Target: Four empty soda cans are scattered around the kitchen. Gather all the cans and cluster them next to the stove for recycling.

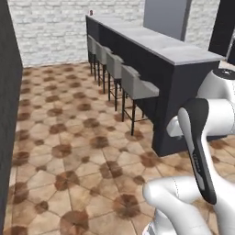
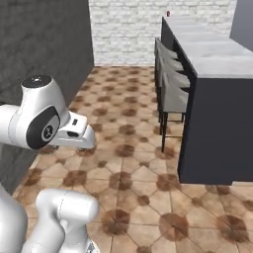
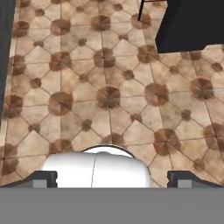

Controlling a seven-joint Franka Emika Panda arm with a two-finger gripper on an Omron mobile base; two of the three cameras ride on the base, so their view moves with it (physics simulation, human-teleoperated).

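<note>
A tiny red thing that looks like a soda can point(image 1: 91, 12) stands at the far end of the long island counter, also small in the right base view as the can point(image 2: 168, 14). My gripper point(image 3: 113, 179) hangs over the brown tile floor point(image 3: 109, 96) and points down at it. Its two dark fingertips point(image 3: 43, 178) sit wide apart with nothing between them, so it is open. The near corner of the dark island point(image 3: 192, 24) lies ahead and to the right of the hand. The stove is out of view.
The dark island with a grey top point(image 1: 156, 43) runs away on the right, with several grey stools point(image 1: 137, 85) along its left side. A dark wall point(image 1: 9, 114) bounds the left. Open tile floor point(image 2: 123, 148) stretches to the pale brick wall point(image 2: 128, 29).
</note>
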